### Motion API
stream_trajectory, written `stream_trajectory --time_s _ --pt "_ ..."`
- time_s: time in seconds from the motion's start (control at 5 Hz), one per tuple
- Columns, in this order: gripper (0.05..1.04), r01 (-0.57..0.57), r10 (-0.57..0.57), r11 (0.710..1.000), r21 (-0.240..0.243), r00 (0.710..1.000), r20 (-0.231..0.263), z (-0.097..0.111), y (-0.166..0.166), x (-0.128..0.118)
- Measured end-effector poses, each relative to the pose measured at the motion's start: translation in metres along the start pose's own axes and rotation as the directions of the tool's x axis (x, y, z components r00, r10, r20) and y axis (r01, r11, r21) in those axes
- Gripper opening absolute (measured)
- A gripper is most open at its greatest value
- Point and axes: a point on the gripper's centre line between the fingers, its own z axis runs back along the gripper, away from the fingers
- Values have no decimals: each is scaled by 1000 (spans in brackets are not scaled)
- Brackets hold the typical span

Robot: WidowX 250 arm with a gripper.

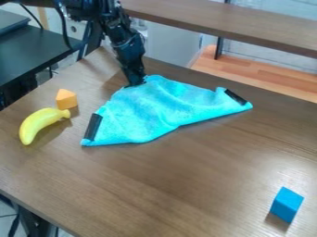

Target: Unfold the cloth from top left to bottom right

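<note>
The black gripper (136, 83) hangs down from the top left, its tip right at the upper left corner of the turquoise cloth (155, 111). The cloth lies on the brown table, folded into a rough triangle with soft wrinkles. Black strips mark its left corner and its right corner. Its lower edge runs slantwise between those two corners. Where the gripper meets the cloth, the grip itself is too dark to make out.
A yellow banana (40, 124) and an orange block (66, 99) lie left of the cloth. A blue block (287, 204) stands at the lower right of the table (186, 185). Behind the table's back edge is a brown shelf (248, 25).
</note>
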Motion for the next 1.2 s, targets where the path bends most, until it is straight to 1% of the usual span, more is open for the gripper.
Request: stream_trajectory --time_s 0.2,0.4,0.6,0.8,1.0,1.2 --pt "395 0 -1 1000 -4 1000 -7 0 -1 -1" --pt "671 -7 7 1000 -27 999 -31 -8 -3 -6" --pt "948 -7 6 1000 -20 999 -33 -4 0 -3" --pt "958 -17 15 1000 -25 999 -51 -13 -1 -8" --pt "683 -16 14 1000 -24 998 -53 -12 -3 -6" --pt "382 -18 15 999 -40 998 -56 -12 -7 -5"
